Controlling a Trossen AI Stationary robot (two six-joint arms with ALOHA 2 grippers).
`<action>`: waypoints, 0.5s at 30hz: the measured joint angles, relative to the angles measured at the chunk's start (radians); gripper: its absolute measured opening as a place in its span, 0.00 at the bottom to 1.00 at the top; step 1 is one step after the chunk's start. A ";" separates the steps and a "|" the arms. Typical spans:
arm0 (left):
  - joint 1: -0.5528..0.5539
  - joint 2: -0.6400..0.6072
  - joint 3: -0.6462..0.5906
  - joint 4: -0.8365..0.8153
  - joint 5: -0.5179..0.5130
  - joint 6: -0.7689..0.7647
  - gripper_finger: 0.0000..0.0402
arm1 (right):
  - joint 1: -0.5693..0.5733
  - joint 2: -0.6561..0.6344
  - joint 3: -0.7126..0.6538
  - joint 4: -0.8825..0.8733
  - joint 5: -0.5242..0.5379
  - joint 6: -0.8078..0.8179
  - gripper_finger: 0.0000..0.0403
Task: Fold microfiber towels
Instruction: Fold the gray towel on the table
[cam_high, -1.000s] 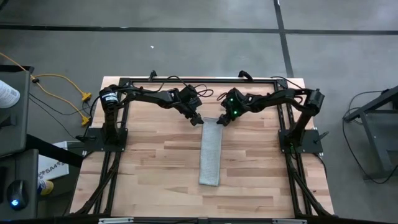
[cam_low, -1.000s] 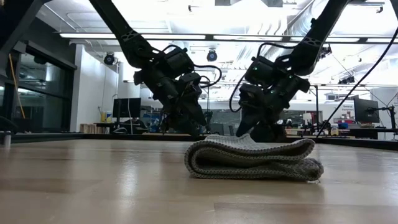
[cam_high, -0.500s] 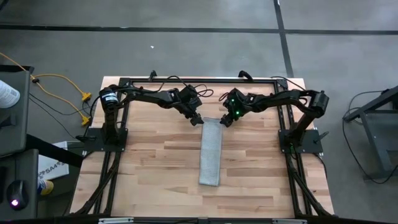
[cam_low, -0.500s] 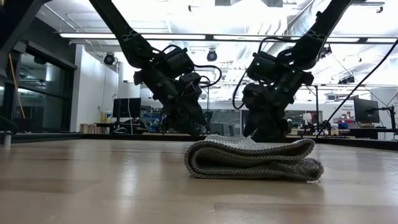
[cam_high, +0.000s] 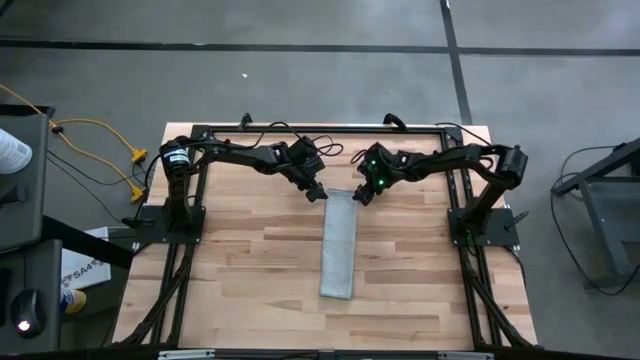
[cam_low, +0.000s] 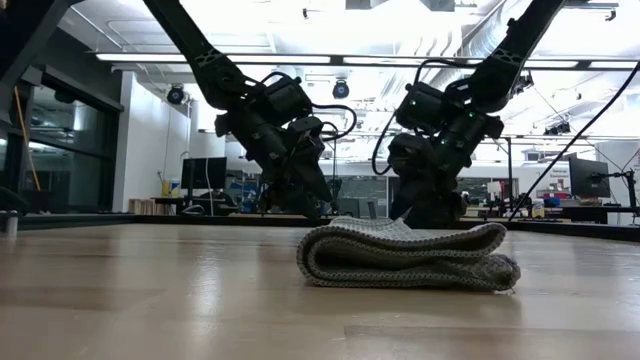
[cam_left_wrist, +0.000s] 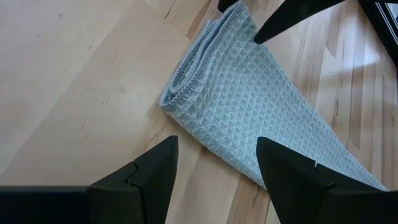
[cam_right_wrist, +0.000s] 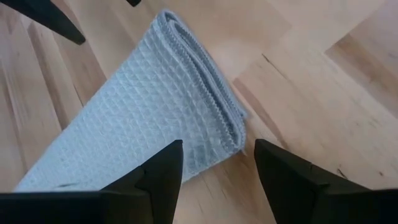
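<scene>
Along the middle of the wooden surface the microfiber towel lies as a narrow folded strip, long axis running away from both arms. Left end effector and right end effector, both released, flank its far end, equally near.

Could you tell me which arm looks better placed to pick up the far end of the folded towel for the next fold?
Probably either: both open grippers, left and right, hover at the far corners of the long folded towel. Slight edge to the right, whose fingers straddle its corner in its wrist view.
</scene>
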 joint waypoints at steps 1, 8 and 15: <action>0.000 0.000 0.000 0.000 0.000 0.000 0.54 | 0.002 0.000 0.000 0.000 0.000 0.000 0.48; -0.001 0.000 0.000 0.000 0.011 -0.007 0.54 | 0.007 0.014 0.001 0.017 0.003 0.002 0.48; -0.016 0.000 0.000 0.002 0.035 -0.007 0.54 | 0.016 0.061 0.003 0.095 -0.039 0.018 0.48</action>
